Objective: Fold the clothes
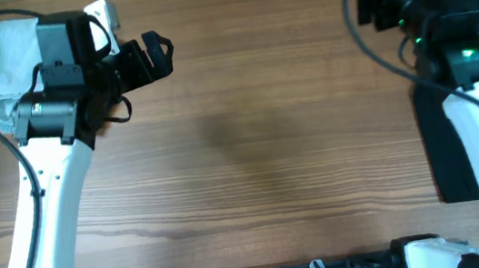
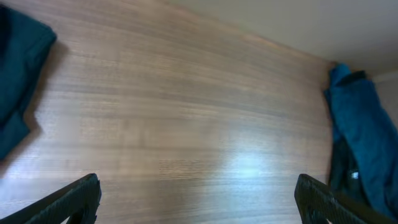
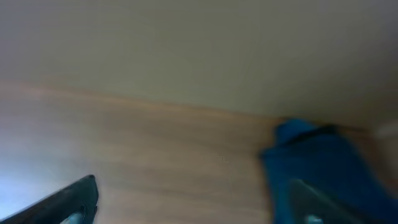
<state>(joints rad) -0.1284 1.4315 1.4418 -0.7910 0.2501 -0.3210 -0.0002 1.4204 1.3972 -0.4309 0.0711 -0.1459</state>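
While empty, left end effector (image 2: 198,194) and right end effector (image 3: 194,198) gape wide.

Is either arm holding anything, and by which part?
Nothing is held: left gripper and right gripper both have open fingers with only table between.
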